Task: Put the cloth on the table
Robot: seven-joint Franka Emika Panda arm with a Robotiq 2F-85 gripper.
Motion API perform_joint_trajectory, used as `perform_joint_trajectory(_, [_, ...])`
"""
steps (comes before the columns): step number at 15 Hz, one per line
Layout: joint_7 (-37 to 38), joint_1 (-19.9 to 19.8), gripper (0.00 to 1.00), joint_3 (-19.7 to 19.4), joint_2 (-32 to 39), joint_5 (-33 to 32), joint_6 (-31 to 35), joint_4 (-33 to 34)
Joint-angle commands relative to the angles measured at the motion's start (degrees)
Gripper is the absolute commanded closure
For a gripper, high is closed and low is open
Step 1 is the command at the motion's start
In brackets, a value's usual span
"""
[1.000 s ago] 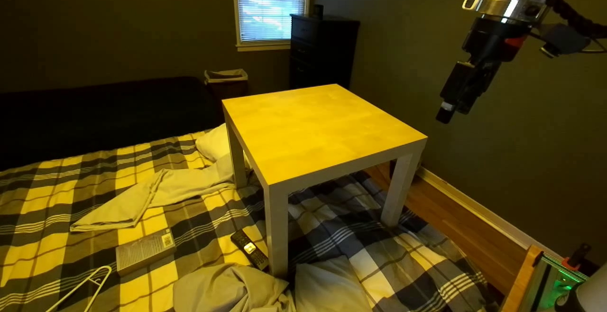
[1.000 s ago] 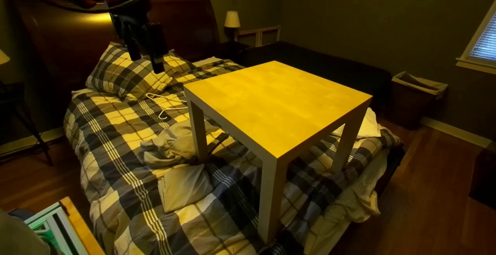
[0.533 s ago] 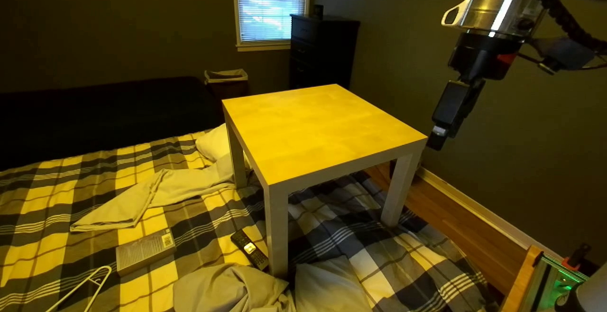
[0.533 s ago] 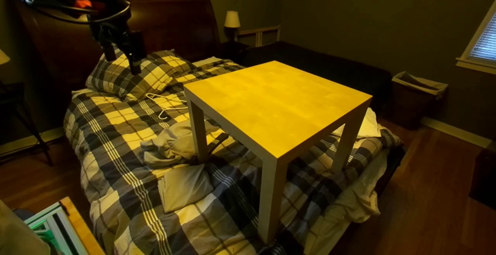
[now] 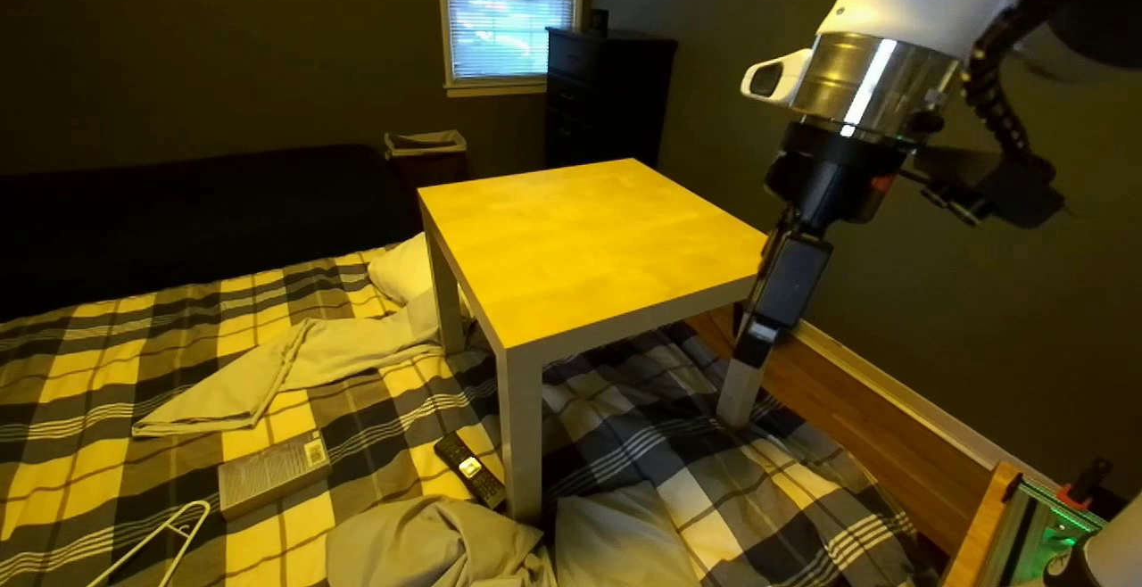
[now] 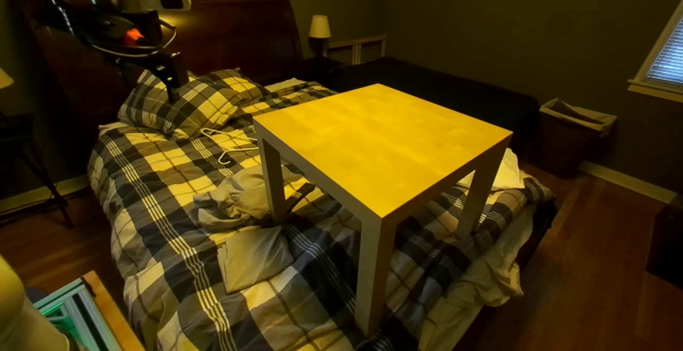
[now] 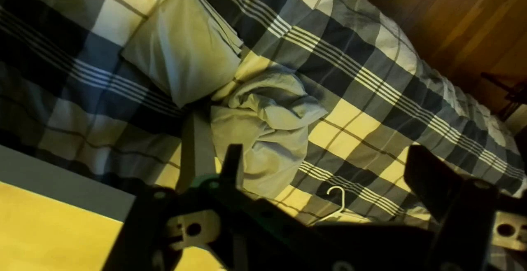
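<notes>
The cloth [image 5: 437, 542], pale beige-grey and rumpled, lies in a heap on the bed beside a table leg. It shows in an exterior view [image 6: 235, 201] and in the wrist view [image 7: 267, 139]. The table [image 5: 589, 248] has a bare yellowish wood top and white legs and stands on the bed; its top also shows in an exterior view [image 6: 379, 143] and at the lower left of the wrist view [image 7: 49, 230]. My gripper [image 5: 757, 346] is in the air by the table's corner, apart from the cloth. In the wrist view its fingers [image 7: 325, 155] are wide apart, with nothing between them.
A smaller folded beige cloth [image 5: 624, 538] lies next to the heap. A phone [image 5: 470, 469], a box [image 5: 274, 473], a white hanger [image 5: 169, 533] and a long beige fabric [image 5: 303, 364] lie on the plaid bedspread [image 5: 80, 471]. Pillows [image 6: 176, 100] are at the headboard.
My gripper has moved down and to the left in an exterior view, now overlapping the table's corner and leg. The cloth and table have not moved.
</notes>
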Motion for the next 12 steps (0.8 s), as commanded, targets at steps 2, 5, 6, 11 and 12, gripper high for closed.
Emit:
perform_joint_trajectory(2, [-9.8,6.8,0.00,0.6,8.6,4.5,13.2,-1.7])
perform_joint_trajectory(5, [-15.1,10.6,0.00,1.0,14.8,6.1,23.0,-2.0])
perform_joint_trajectory(6, [-15.7,11.1,0.00,1.8,17.0,5.5,26.9,-2.1])
perform_joint_trajectory(11, [-13.6,9.8,0.00,5.2,30.5,-1.4,43.1,-1.1])
perform_joint_trajectory(12, [-12.3,8.8,0.00,5.8,33.2,-4.2,46.0,-1.0])
